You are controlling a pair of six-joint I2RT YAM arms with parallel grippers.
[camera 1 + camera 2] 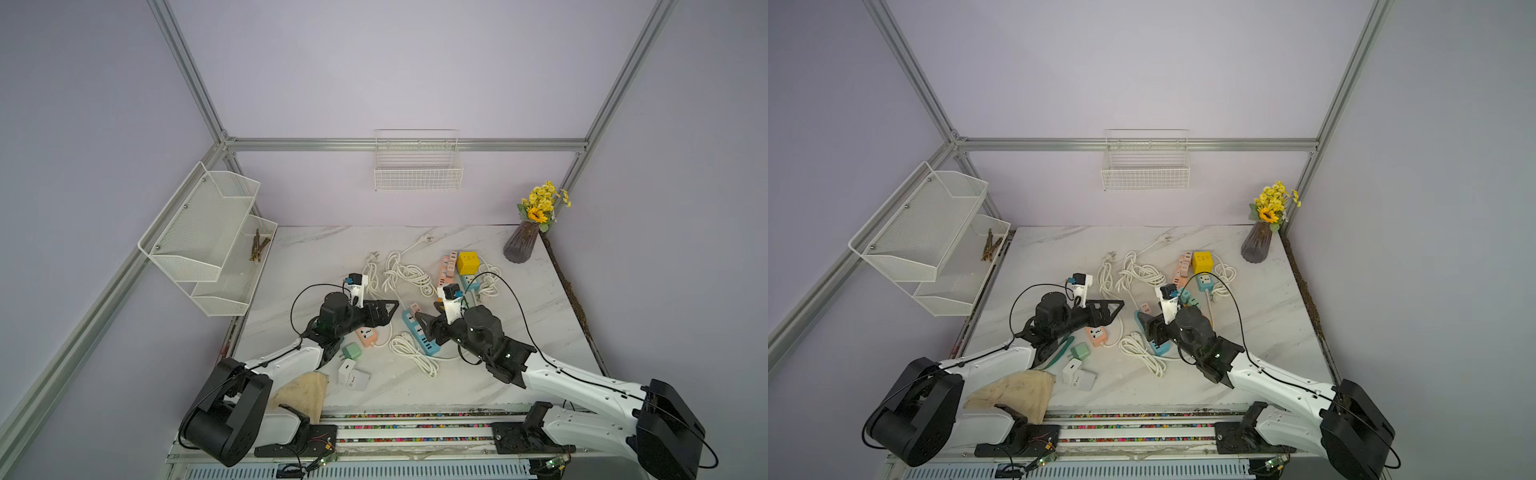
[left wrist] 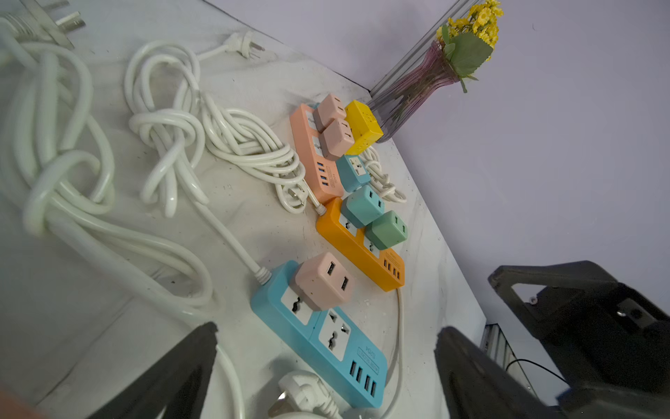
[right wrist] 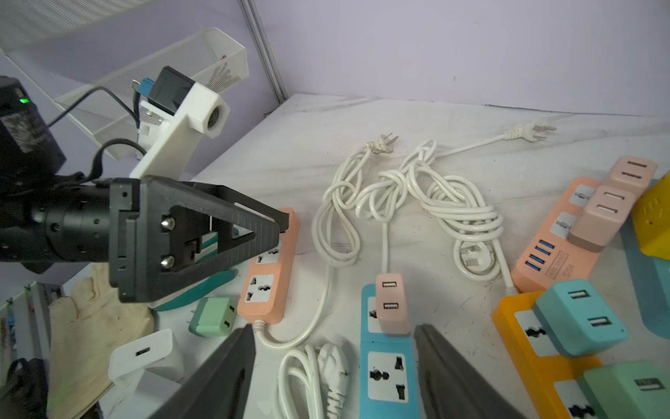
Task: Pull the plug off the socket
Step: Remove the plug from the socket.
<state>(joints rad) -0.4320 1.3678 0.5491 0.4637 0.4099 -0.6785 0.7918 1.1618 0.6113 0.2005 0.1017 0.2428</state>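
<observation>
While the right gripper [image 3: 333,328] is hanging low over the table with its jaws standing apart and holding nothing, the pale pink cube-shaped plastic plug [image 3: 391,304] is sitting just ahead of its fingertips, seated in the end socket of the light-blue plastic power strip [image 3: 384,373]. Left gripper [image 2: 328,328] is gaping wide, empty, pointing at the blue strip from its other side. Orange plastic power strip [image 3: 505,313] is lying just beside the blue strip. Knotted white cable [image 3: 453,203] is trailing beyond the blue strip's plug end.
</observation>
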